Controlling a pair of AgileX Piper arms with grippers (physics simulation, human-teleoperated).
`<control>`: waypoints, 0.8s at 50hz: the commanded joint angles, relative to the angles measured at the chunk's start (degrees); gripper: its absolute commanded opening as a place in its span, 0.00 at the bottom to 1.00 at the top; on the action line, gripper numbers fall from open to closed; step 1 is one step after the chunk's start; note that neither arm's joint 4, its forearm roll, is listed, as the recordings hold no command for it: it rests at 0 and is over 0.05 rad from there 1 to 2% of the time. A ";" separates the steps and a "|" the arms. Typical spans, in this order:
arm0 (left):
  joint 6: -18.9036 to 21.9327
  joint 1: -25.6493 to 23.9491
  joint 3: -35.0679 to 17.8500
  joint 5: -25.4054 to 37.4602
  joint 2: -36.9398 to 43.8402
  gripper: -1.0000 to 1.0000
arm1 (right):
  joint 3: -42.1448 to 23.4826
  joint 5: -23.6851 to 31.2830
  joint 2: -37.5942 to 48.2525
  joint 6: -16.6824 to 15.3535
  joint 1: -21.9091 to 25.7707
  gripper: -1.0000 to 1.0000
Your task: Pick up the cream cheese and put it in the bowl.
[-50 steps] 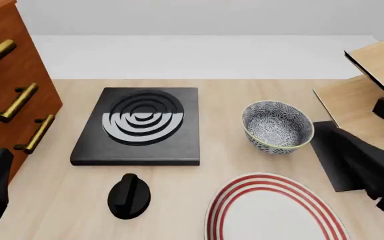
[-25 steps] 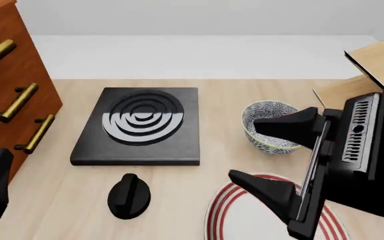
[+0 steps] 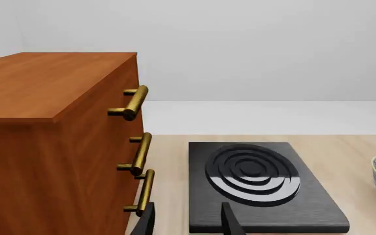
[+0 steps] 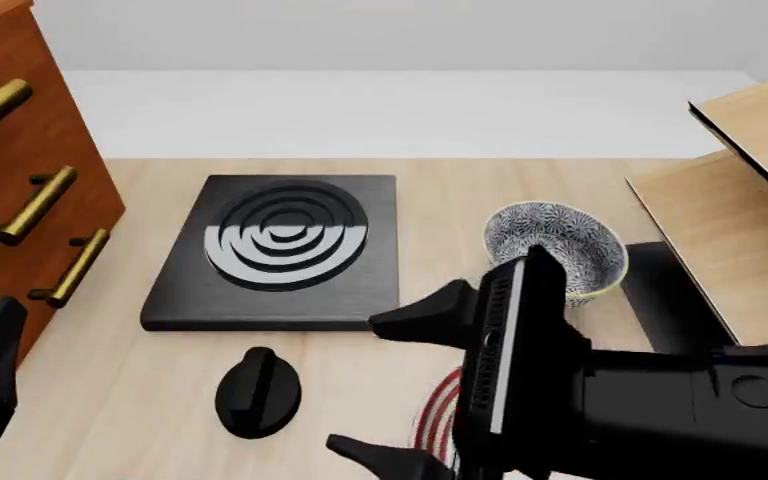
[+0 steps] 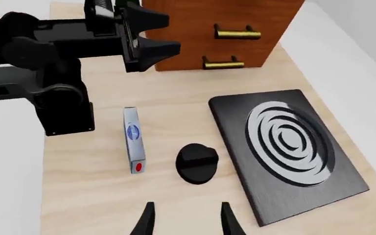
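Pale wood forms the table (image 5: 103,196) on which the cream cheese (image 5: 133,139) lies, a narrow box resting on its long thin side just in front of the left arm's base (image 5: 60,105) and beside the black knob (image 5: 198,163). In the right wrist view its long axis runs roughly parallel to the line of the fingers, with the red mark at the end nearer the camera. The right gripper (image 5: 183,220) hovers short of the box and offset toward the knob side, its two fingers spread apart with nothing between them; in the front view the right gripper (image 4: 404,390) crosses the middle of the table, and the box does not show there. The left gripper (image 3: 186,223) points at the stove plate (image 3: 256,183) and the wooden drawer chest (image 3: 51,142), fingers likewise parted and empty, and the box is not in its view. The right arm appears the better placed for the pick. A grasp would likely span the box's narrow width, and bare tabletop is visible on both long sides, though the knob stands near one side. The bowl (image 4: 558,250) sits well apart, beyond the ringed plate (image 4: 438,415), with open table around its rim for the later release.
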 commanded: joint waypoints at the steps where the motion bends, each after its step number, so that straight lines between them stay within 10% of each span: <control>1: 0.00 0.00 0.00 0.00 0.00 1.00 | -1.39 -4.90 8.59 0.74 3.86 1.00; 40: 0.00 0.00 0.00 0.00 0.00 1.00 | -8.71 -13.83 30.40 2.63 9.23 1.00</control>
